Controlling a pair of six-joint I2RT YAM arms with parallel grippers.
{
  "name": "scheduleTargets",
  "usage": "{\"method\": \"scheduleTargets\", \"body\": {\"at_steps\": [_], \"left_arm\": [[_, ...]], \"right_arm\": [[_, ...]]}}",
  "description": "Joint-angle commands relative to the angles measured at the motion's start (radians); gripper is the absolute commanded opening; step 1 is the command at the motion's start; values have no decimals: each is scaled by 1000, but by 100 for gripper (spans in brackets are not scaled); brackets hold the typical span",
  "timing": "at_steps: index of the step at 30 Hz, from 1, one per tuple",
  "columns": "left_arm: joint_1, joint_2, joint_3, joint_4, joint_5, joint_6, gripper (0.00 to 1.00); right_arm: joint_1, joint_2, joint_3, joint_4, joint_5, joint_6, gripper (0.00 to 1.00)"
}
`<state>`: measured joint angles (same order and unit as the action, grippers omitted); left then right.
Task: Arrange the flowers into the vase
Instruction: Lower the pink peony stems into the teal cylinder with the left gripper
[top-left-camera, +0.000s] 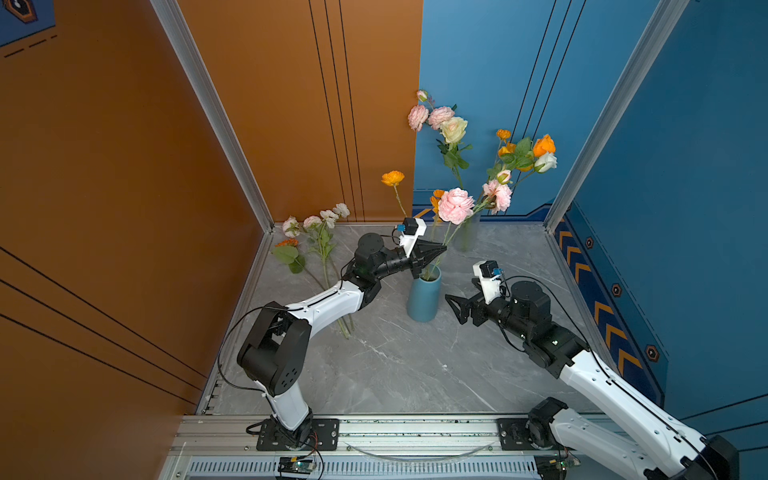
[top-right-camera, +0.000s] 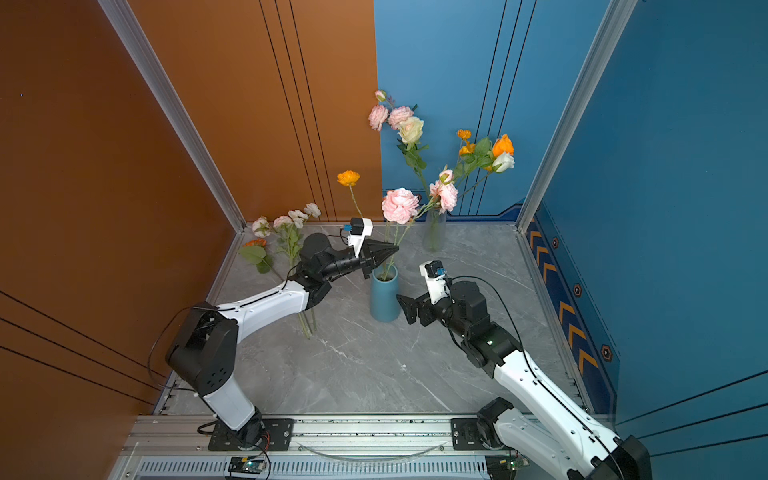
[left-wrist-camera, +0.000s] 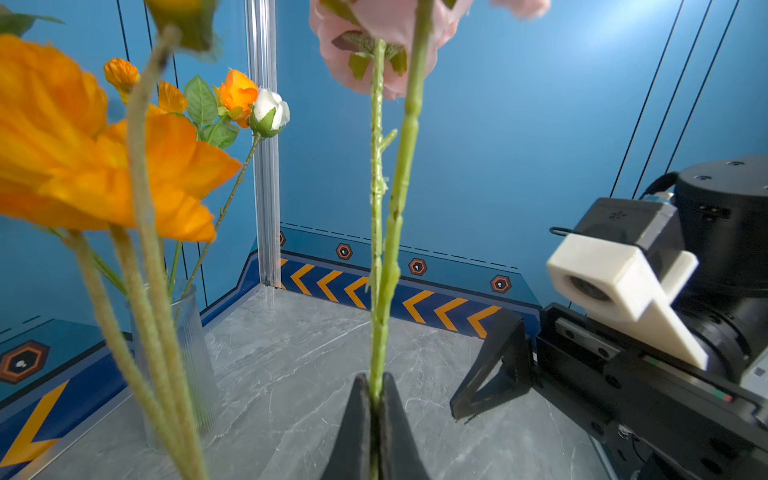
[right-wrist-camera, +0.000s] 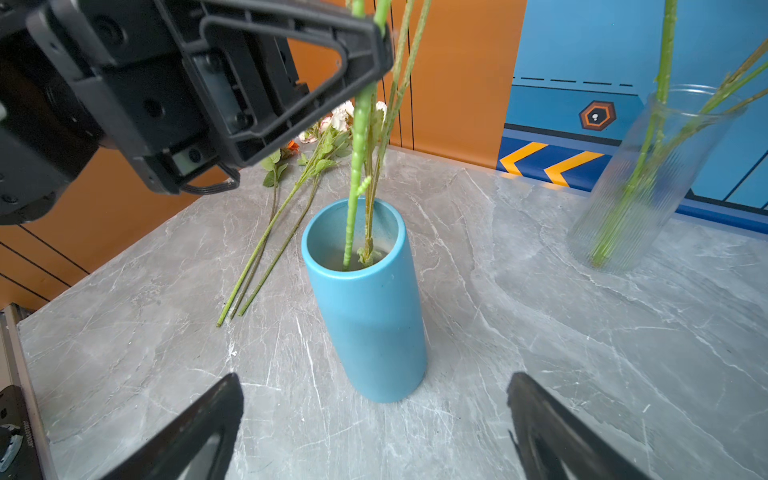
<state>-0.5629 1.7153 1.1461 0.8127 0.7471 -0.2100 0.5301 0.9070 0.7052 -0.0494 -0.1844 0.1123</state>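
Left wrist view looks up a bright green stem (left-wrist-camera: 392, 249) to the underside of a large pink bloom (left-wrist-camera: 332, 58). The left arm's jaws are pressed together on that stem low down. In the right wrist view the same stem runs down from those jaws into the blue vase (right-wrist-camera: 365, 311). Its lower end is inside the mouth, beside thinner brownish stalks standing there. In both top views the pink bloom stands above and behind this vase. An orange bloom (top-left-camera: 392, 178) on a thin stalk rises from the same vase further left.

A clear ribbed glass vase (top-left-camera: 467, 232) stands upright near the back wall, behind the blue one and apart from it. It holds a loose spread of long stems. Pink roses (top-left-camera: 440, 116) and a cream rose (top-left-camera: 454, 129) are highest, with orange blooms (top-left-camera: 543, 145) and a white bud (top-left-camera: 546, 162) out to the right.

More flowers (top-left-camera: 320, 237) lie flat on the grey marbled surface (top-left-camera: 395, 365) in the back left corner. Their pale pink-cream heads and one orange head point toward the wall, and three stems run forward under the left arm.

The right arm's jaws stand wide apart and hold nothing. They are well above the table, a short way to the blue vase's right, and do not touch it.
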Motion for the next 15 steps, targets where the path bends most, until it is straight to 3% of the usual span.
{"method": "scheduleTargets", "body": {"at_steps": [1,15], "left_arm": [[4,-19,-28,14,46,-15,0],[0,-54,-95,-53,25,38,15]], "right_arm": [[-2,9,-9,26,-22,19,100],[5,12,-9,28,-21,29,100]]}}
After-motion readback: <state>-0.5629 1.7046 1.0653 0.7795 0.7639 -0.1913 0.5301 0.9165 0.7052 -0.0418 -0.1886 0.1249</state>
